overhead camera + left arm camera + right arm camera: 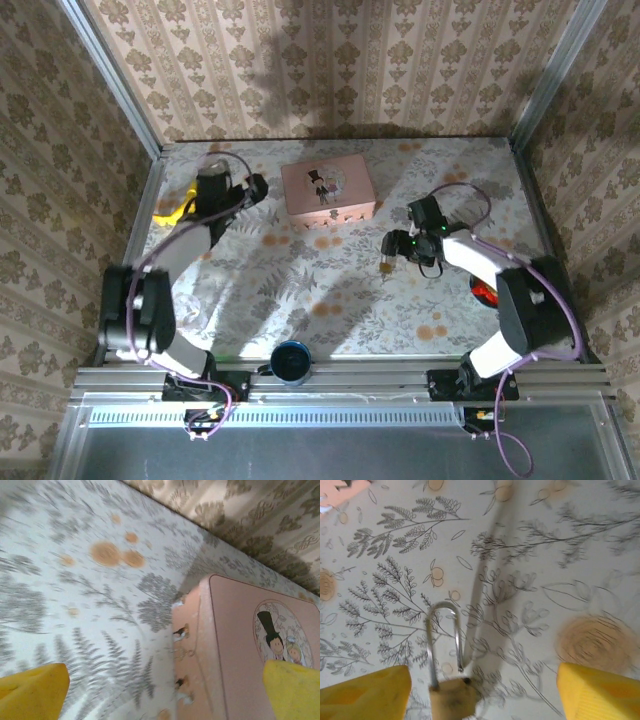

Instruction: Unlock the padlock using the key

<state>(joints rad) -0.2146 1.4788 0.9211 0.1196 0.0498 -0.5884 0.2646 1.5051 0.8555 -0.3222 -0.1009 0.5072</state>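
The padlock rests on the flowered counter, its brass body at the bottom edge of the right wrist view and its silver shackle arching away from the camera. Whether the shackle's free leg is seated in the body is too close to tell. The right gripper hangs over the padlock with its jaws wide apart; its yellow pads stand on either side of the body and touch nothing. From above, the padlock is a small speck right of the counter's middle, just in front of the right gripper. A red thing lies partly under the right arm. Behind the padlock, near the back wall, sits the pink box with a cartoon couple on its lid. The left gripper is just left of the box, and in the blurred left wrist view the left gripper is spread, the box lying off to the right, partly hidden by the right pad. A banana lies beside the left arm at the back left. A dark blue cup stands at the near edge between the two bases.
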